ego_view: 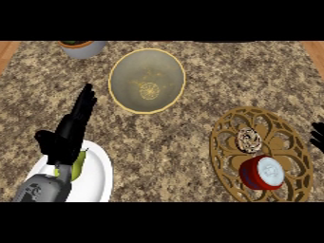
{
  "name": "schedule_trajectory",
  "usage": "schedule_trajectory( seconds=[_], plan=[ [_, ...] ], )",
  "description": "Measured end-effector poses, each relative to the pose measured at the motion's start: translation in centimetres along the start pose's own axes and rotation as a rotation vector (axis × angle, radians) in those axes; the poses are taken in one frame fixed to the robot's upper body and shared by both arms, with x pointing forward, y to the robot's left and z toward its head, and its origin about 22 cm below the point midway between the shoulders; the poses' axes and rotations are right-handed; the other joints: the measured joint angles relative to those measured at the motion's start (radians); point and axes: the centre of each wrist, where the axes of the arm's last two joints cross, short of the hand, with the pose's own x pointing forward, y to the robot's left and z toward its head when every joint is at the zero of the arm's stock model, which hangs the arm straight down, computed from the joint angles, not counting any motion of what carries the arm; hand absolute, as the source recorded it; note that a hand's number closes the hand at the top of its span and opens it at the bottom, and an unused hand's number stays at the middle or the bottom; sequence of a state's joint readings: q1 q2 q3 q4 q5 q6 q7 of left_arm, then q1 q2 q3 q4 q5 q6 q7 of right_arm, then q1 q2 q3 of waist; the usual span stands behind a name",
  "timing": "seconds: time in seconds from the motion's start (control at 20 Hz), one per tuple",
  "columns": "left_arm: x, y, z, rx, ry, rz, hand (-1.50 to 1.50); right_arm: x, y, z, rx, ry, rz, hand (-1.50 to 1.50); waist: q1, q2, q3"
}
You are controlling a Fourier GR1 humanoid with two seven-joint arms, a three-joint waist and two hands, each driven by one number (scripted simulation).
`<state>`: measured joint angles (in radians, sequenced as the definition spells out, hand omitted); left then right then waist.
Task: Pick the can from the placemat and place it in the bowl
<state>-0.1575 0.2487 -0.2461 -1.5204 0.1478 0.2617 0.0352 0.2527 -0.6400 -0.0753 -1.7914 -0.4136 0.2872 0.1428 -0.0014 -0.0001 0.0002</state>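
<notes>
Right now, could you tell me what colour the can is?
Red, with a white top; the can shows in the head view.

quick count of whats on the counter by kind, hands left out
cans: 1, red can
placemats: 1, gold placemat
bowls: 1, gold-rimmed bowl
plates: 1, white plate
pots: 1, grey pot at the far edge
other: at least 1, green item on the plate
total: at least 6
</notes>
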Motion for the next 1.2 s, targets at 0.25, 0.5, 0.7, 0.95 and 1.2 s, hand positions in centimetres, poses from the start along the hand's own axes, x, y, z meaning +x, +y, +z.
schedule_trajectory(
  seconds=[0.25,0.5,0.7,0.95,1.2],
  plan=[
    [-0.1,-0.3,0.4,0.002,0.004,0.006,0.00,-1.6,-0.4,0.1,0.013,-0.021,-0.042,-1.50,-0.001,0.000,0.000],
    [-0.1,0.2,-0.3,0.004,0.012,0.010,0.00,-2.5,-0.3,1.1,0.020,-0.061,-0.104,-1.50,-0.004,0.000,0.000],
    [-0.5,0.4,0.1,0.004,0.007,0.011,0.00,-3.0,0.5,1.5,0.024,-0.073,-0.152,-1.50,-0.003,-0.001,0.000],
    [-0.2,0.1,0.6,0.000,0.009,0.007,0.00,-3.2,1.1,1.4,0.036,-0.060,-0.194,-1.50,-0.002,-0.001,0.000],
    [-0.4,0.0,0.6,-0.008,0.007,0.003,0.00,-4.9,1.8,0.4,0.043,-0.048,-0.231,-1.50,-0.001,0.000,0.000]
  ],
)
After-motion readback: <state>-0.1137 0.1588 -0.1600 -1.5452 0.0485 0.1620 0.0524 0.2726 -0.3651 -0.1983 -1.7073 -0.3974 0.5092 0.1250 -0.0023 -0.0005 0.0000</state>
